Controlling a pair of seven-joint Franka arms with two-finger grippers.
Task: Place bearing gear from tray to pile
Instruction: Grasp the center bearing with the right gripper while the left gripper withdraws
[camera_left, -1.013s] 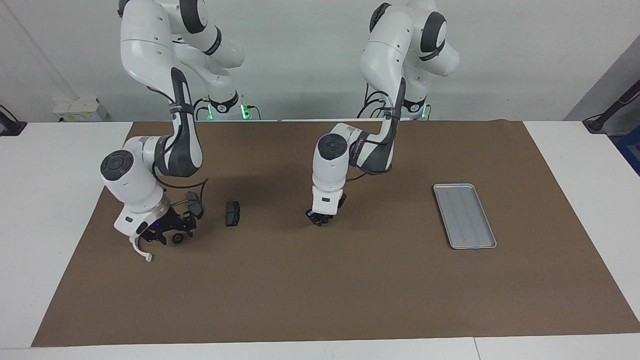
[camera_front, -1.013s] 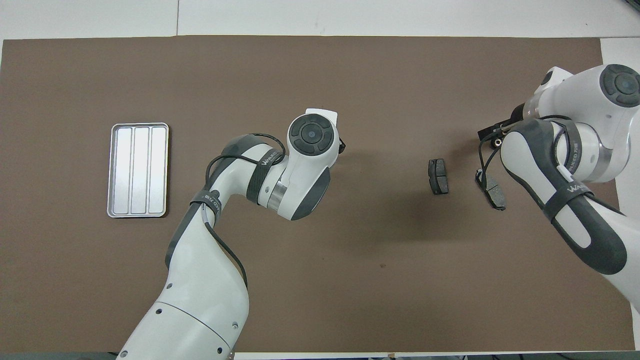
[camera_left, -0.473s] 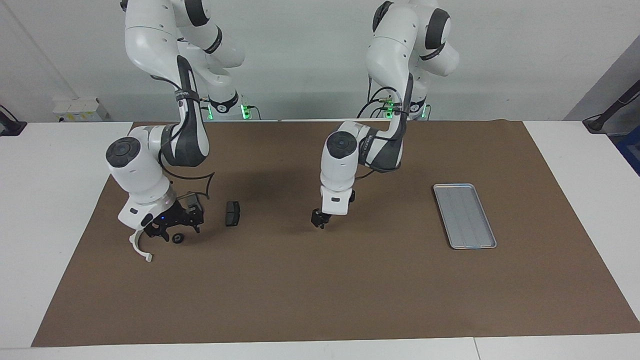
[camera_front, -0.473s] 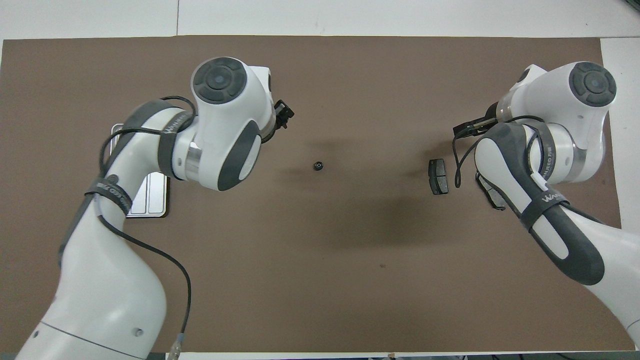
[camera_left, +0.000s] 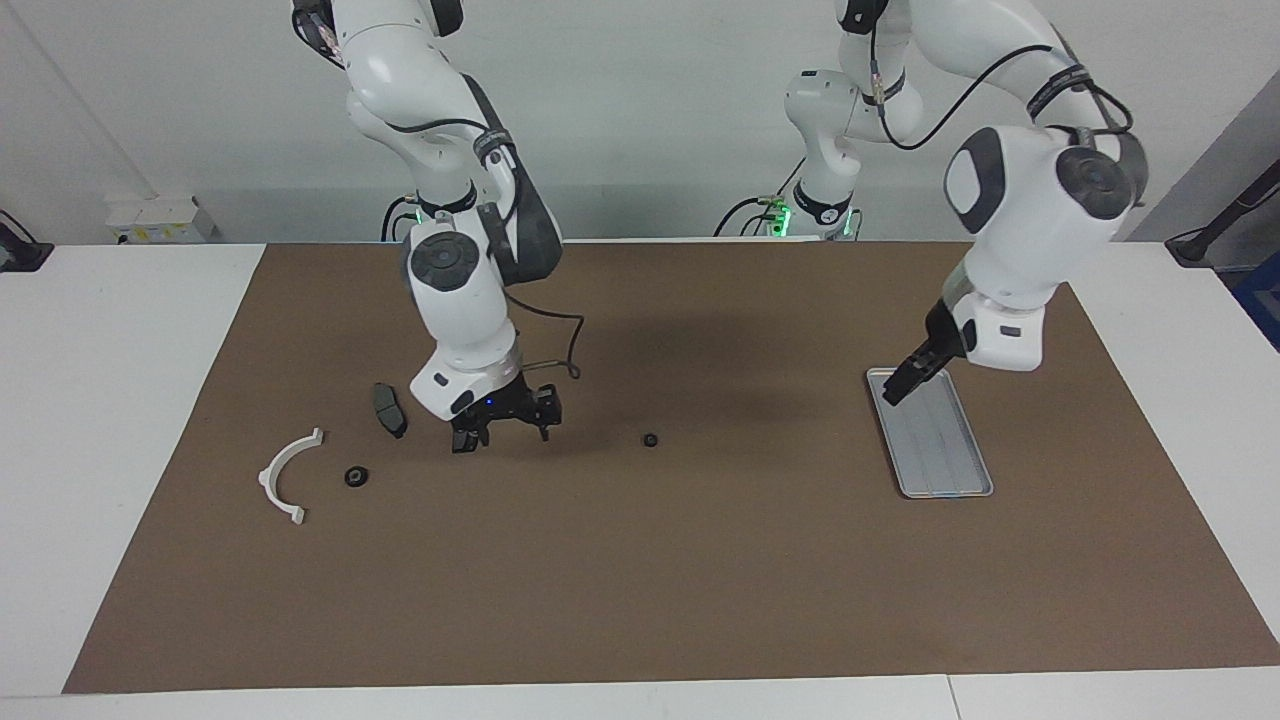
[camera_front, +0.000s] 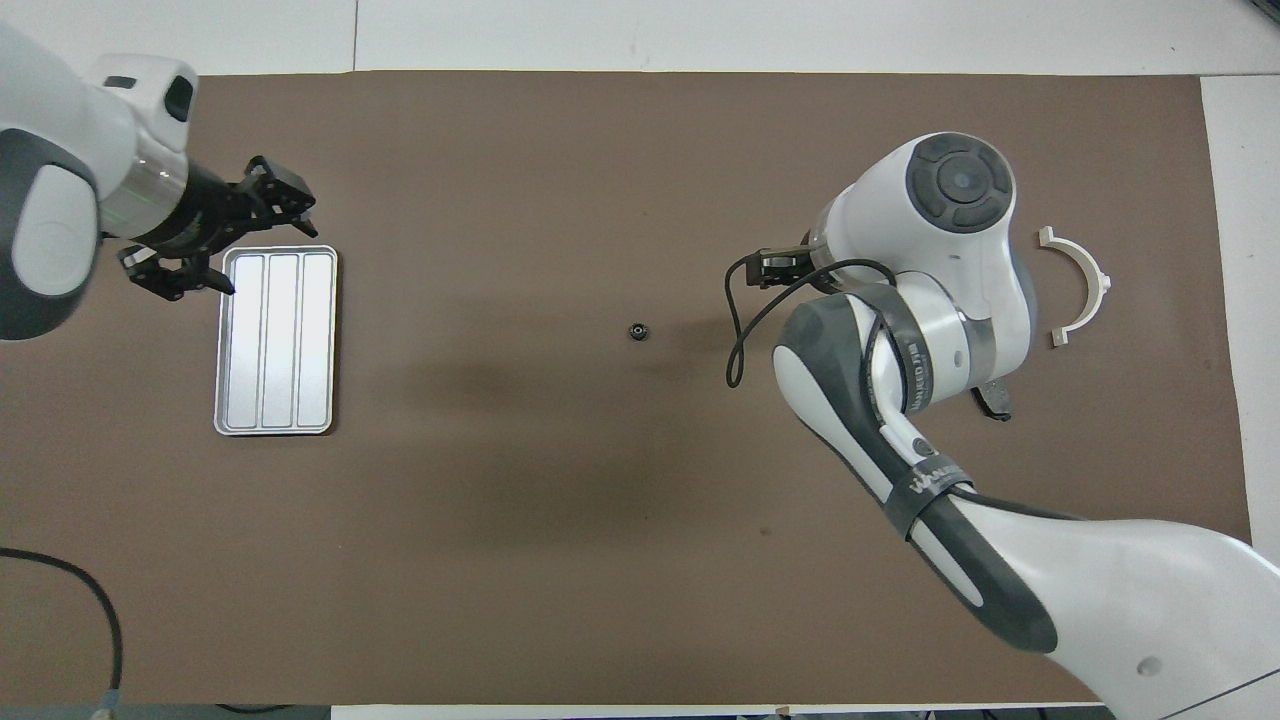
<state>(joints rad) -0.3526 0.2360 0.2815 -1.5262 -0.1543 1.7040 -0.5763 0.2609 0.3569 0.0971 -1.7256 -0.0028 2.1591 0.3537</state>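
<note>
One small black bearing gear (camera_left: 650, 439) (camera_front: 637, 331) lies alone on the brown mat, between the tray (camera_left: 940, 470) (camera_front: 277, 340) and the pile. The tray's ridged floor shows bare. The pile holds a white half-ring (camera_left: 285, 480) (camera_front: 1080, 285), a second bearing gear (camera_left: 355, 476) and a dark brake pad (camera_left: 388, 408). My right gripper (camera_left: 505, 432) hangs open low over the mat beside that pad, gripping nothing. Raised over the tray's end farther from the robots, my left gripper (camera_left: 903, 383) (camera_front: 225, 240) is open and empty.
The brown mat (camera_left: 640, 580) covers most of the white table. In the overhead view the right arm's bulk hides most of the pile; only the half-ring and a tip of a brake pad (camera_front: 995, 400) show beside it.
The left gripper opened, left a bearing gear on the mid-mat and swung back over the tray. The right arm moved from the pile toward the table's middle, uncovering the half-ring.
</note>
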